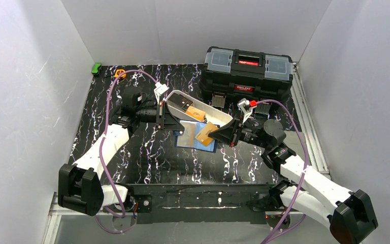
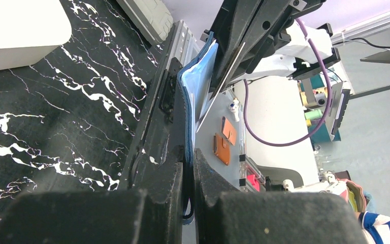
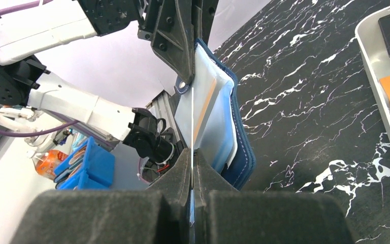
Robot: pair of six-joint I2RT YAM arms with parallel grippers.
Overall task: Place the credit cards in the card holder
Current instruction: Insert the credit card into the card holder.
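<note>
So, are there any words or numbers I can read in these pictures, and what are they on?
Only one word here reads clearly.
Black toolbox, red front label: white letters, "DELIXI".
Black toolbox, red lid strip: too small to read.
Orange card: no writing shows.
Card holder: no writing shows.

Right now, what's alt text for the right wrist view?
The right hand, shut on a thin card seen edge-on, holds it against the light-blue inside of the open card holder; the left hand grips its far end.
</note>
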